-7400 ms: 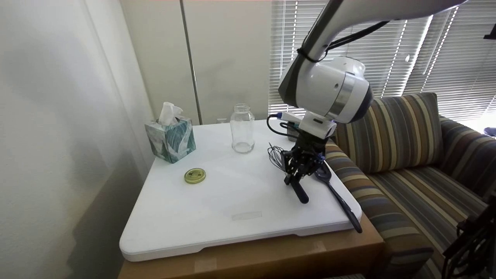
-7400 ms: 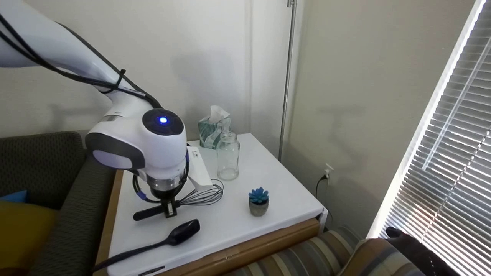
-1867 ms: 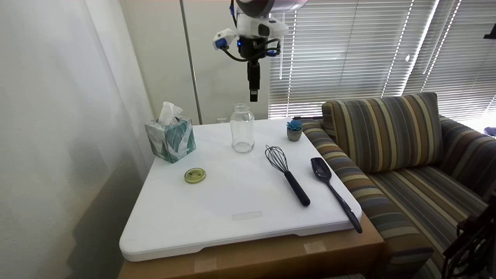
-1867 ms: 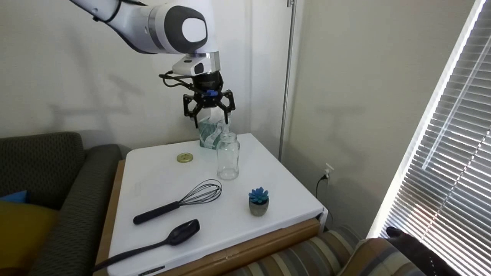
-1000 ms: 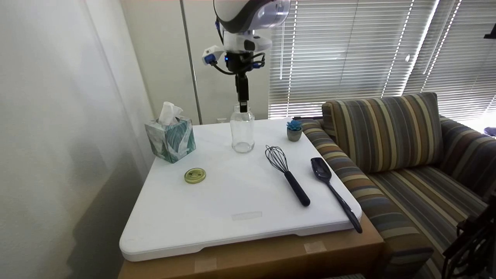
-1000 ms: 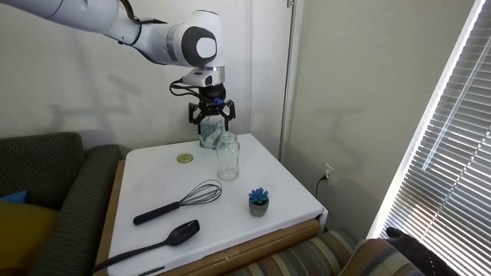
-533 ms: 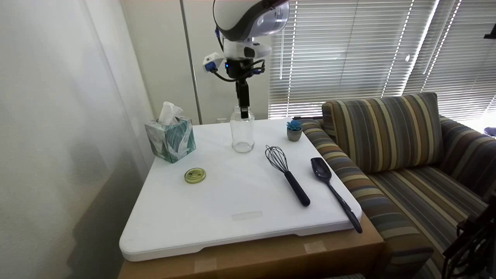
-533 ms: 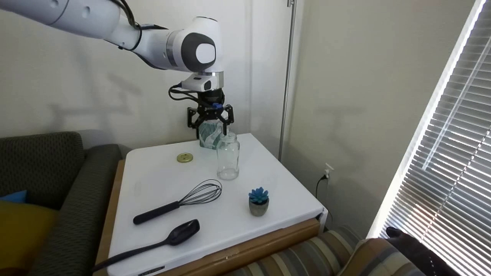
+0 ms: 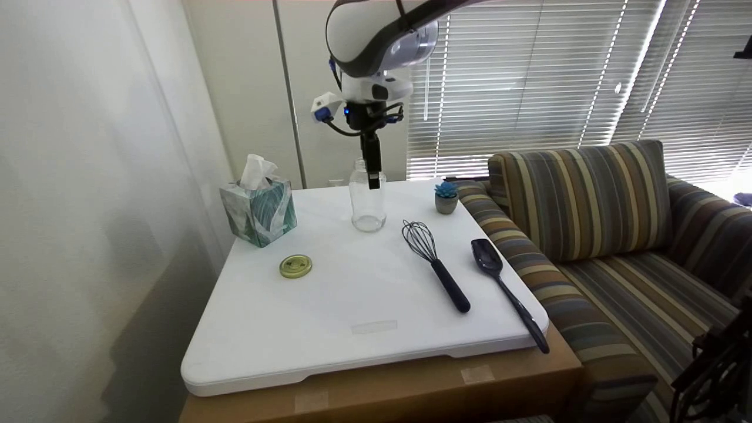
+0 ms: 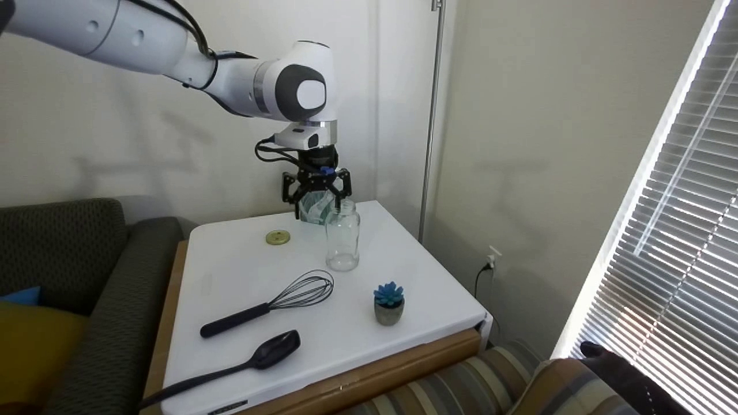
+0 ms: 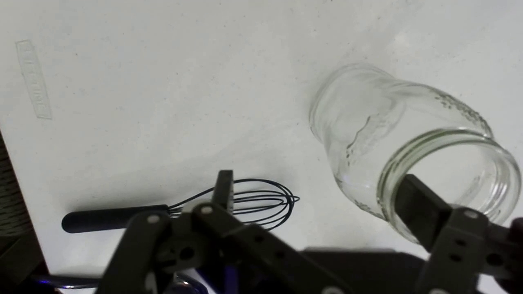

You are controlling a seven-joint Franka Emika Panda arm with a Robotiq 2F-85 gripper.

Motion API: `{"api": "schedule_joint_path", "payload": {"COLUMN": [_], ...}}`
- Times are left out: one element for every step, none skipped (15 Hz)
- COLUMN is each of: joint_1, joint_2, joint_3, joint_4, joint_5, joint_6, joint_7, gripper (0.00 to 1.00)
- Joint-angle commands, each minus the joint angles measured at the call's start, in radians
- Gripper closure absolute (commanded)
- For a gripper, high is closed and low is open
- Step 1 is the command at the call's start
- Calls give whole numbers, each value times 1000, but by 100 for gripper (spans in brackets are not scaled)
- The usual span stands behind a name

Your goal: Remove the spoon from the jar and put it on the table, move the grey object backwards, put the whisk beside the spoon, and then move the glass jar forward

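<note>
Plain off-white walls in both exterior views, soft grey shadows across them. Slim grey metal pole running up alongside wall. White horizontal-slat window blinds, bright daylight glowing through gaps. Upholstered sofa in brown, tan and blue-grey stripes, standing before blinds. Dark grey woven-fabric couch, mustard-yellow cushion on it. White wall outlet, black plug in it.

Glass jar: right at the gripper, one finger overlapping its mouth in the wrist view; contact cannot be told.
Balloon whisk: lower, off to the gripper's side.
White tabletop: open room showing between the fingers.
</note>
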Motion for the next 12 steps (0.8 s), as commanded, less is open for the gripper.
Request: {"api": "schedule_joint_path", "payload": {"joint_1": [-21, -23, -25, -27, -28, -29, -30, -31, -32, -33, -31, -31], "joint_2": [46, 54, 62, 71, 77, 83, 91, 98, 98, 103, 95, 98], "joint_3": [12, 14, 14, 15, 14, 14, 14, 14, 16, 16, 16, 17], "joint_4": [66, 74, 82, 93, 100, 109, 121, 131, 131, 140, 125, 130], "joint_5": [17, 19, 20, 20, 20, 19, 19, 19, 16, 16, 16, 15], "joint_6": [-39, -42, -46, -49, -53, -57, -63, -68, -68, -73, -65, -67], "joint_7": [-23, -25, -24, -25, -25, -25, -25, -25, -25, -25, -25, -25], "gripper": [5, 26, 29, 31, 39, 45, 53, 60, 67, 74, 81, 88]}}
